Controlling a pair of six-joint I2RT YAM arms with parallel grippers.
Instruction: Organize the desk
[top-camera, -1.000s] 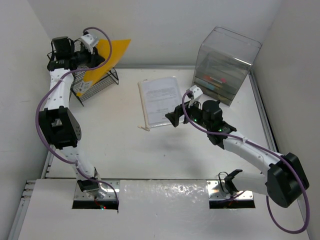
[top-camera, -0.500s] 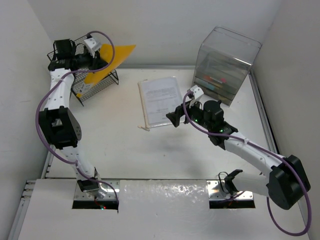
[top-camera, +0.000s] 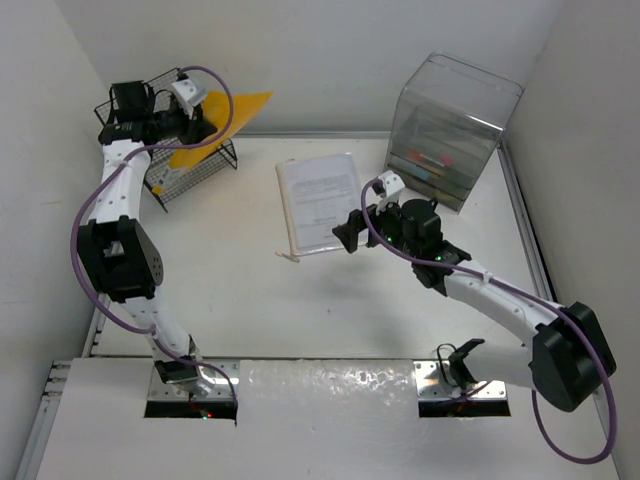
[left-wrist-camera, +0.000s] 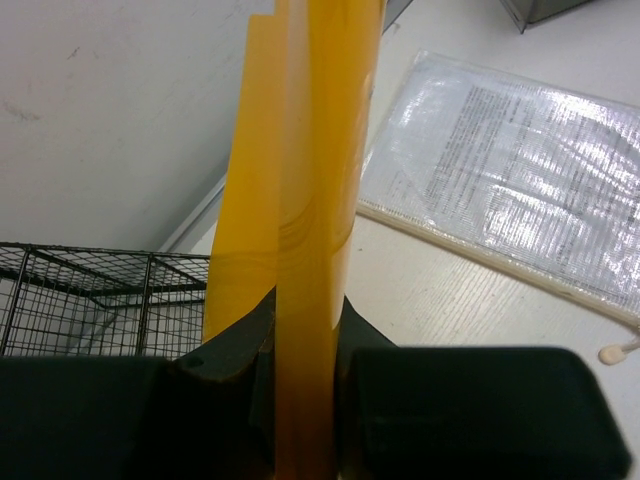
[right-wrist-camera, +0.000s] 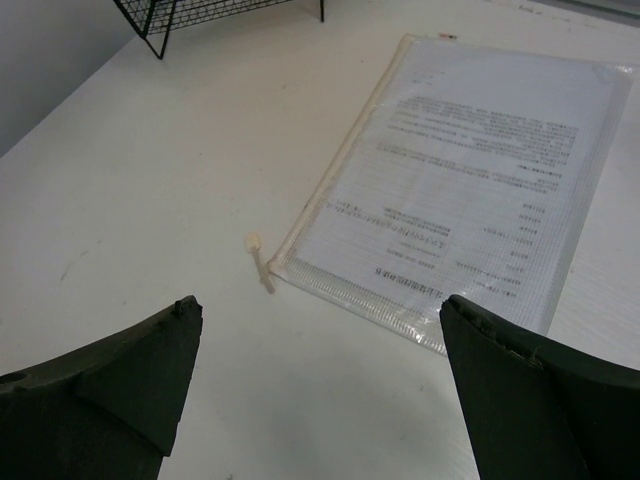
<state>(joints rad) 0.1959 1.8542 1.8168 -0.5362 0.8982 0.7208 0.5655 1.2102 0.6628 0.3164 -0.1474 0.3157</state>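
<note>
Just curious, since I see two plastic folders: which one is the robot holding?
The yellow folder, pinched in the left gripper by the wire rack. The clear folder, with a printed sheet inside, lies flat on the desk, ungripped.

**A:** Where is the left arm?

**B:** The left arm (top-camera: 103, 190) stretches up and out to the desk's (top-camera: 250, 300) far left corner. The left gripper (left-wrist-camera: 305, 332) is clamped on a yellow folder (left-wrist-camera: 300, 180), seen edge-on between its fingers.

**A:** And the right?

**B:** The right arm (top-camera: 495, 298) reaches low toward the desk's middle. The right gripper (right-wrist-camera: 320, 330) is spread wide and holds nothing.
</note>
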